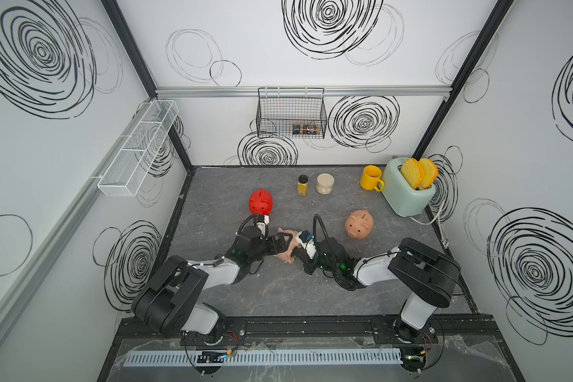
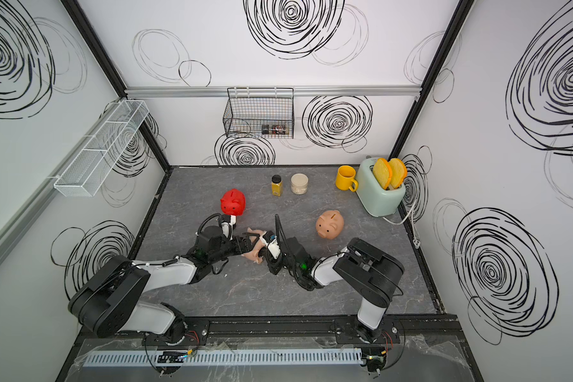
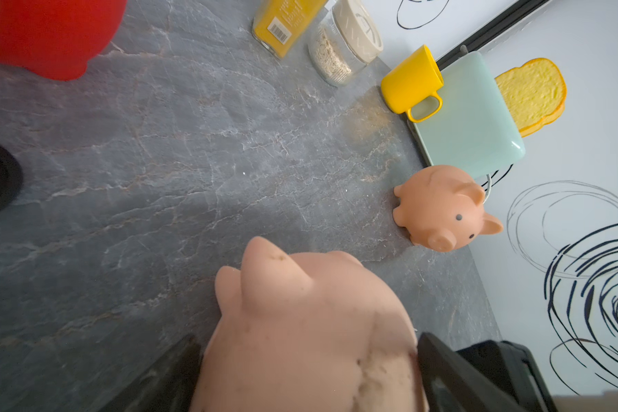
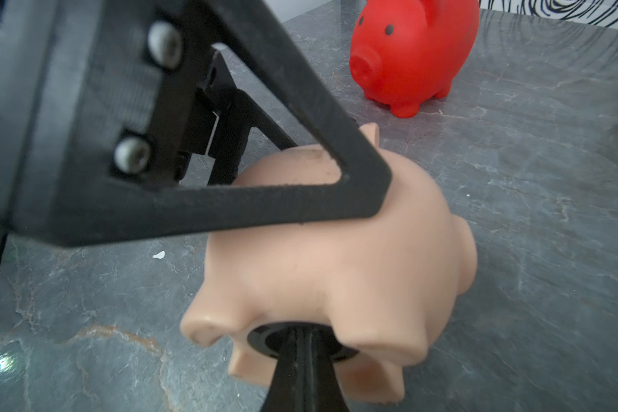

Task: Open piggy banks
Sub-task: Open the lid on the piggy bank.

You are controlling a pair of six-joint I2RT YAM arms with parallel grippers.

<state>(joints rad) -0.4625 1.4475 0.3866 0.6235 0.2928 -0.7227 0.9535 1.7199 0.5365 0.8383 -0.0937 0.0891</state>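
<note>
Plug mostly behind right fingers

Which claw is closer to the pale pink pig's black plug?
Right. The right gripper, closed, pokes into the black plug; the left gripper clamps the pale pink pig around its body.

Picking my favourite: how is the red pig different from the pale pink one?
The red pig is bright red; the pale pink pig is paler. The red pig stands on its feet; the pale pink pig is tipped over, belly facing sideways. Nothing holds the red pig; the left end effector grips the pale pink pig, the shut right end effector at its black plug. Both are pigs.
</note>
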